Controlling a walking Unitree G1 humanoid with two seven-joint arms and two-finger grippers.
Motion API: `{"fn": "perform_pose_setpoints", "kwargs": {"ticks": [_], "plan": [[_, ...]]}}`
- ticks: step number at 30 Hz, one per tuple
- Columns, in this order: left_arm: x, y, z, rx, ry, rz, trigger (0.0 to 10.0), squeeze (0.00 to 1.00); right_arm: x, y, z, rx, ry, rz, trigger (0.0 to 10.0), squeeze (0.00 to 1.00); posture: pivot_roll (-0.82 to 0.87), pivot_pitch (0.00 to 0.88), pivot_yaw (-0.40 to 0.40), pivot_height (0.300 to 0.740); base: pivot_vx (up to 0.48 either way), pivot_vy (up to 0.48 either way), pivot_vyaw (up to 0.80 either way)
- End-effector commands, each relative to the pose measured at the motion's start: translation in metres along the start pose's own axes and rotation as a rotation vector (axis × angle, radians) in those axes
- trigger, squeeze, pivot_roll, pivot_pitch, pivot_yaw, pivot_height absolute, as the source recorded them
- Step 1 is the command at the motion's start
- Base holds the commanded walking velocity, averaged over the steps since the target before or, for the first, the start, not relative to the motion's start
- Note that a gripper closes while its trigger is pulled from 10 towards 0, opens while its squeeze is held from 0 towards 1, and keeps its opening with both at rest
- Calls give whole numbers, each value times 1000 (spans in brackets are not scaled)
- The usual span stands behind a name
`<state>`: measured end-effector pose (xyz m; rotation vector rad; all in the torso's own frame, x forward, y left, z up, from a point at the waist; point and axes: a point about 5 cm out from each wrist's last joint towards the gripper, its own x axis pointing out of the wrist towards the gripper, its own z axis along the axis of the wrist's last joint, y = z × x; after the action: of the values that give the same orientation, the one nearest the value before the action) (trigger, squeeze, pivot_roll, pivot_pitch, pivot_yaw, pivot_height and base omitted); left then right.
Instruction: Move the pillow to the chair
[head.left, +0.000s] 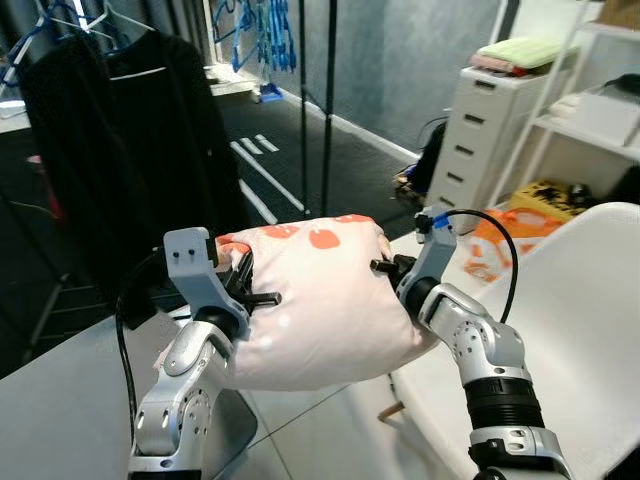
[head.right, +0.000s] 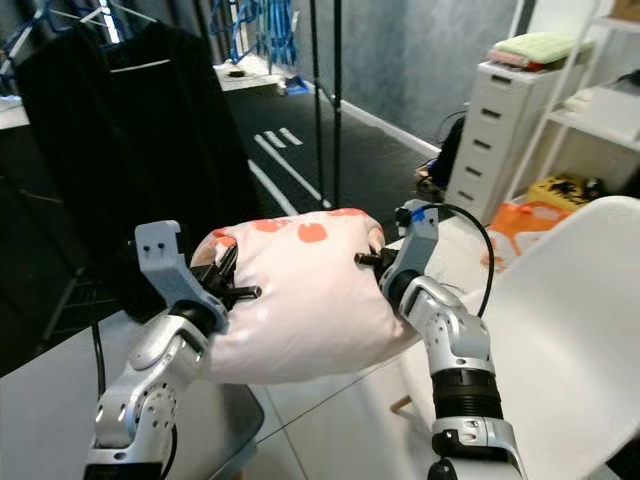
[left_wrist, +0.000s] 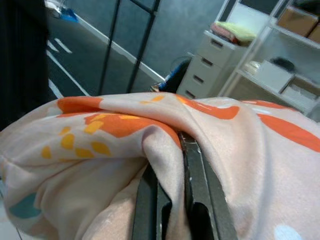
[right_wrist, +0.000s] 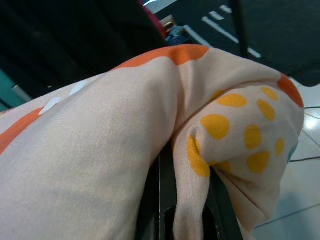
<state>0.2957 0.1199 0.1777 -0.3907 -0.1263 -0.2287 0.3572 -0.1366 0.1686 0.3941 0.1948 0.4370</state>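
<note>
A pale pink pillow (head.left: 320, 300) with orange and yellow spots hangs in the air between my two arms, above the floor. My left gripper (head.left: 248, 285) is shut on a fold of fabric at its left end; the left wrist view shows cloth pinched between the black fingers (left_wrist: 197, 185). At the pillow's right end my right gripper (head.left: 392, 270) is shut on another fold, with fabric (right_wrist: 192, 200) squeezed between its fingers (right_wrist: 162, 190). The white chair (head.left: 580, 320) stands at the right, its seat just beyond and below the pillow's right end.
A clothes rack with a black garment (head.left: 130, 140) stands at the back left, its dark poles (head.left: 328, 100) behind the pillow. A white drawer unit (head.left: 495, 130) and white shelving (head.left: 600, 110) stand at the back right, with orange bags (head.left: 500, 240) on the floor.
</note>
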Motion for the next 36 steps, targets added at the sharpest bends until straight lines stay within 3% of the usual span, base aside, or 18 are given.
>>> {"fn": "perform_pose_setpoints", "kwargs": {"ticks": [1, 12, 25, 36], "plan": [[2, -21, 3, -39, -28, -104, 10000, 0, 6, 15, 9, -20, -41, 62, 10000, 0, -211, 0, 8, 740, 0, 0, -613], [4, -24, 2, -45, -22, -121, 10000, 0, 4, 9, 11, -44, -48, 23, 10000, 0, -217, 0, 16, 740, 0, 0, -616], [3, -28, 0, -36, -12, -146, 10000, 0, -4, -25, 15, -128, -6, -183, 10000, 0, -224, 0, 23, 740, 0, 0, -613], [2, -28, 0, -29, -8, -150, 10000, 0, -4, -25, 12, -140, 9, -186, 10000, 0, -223, 0, 25, 740, 0, 0, -614]]}}
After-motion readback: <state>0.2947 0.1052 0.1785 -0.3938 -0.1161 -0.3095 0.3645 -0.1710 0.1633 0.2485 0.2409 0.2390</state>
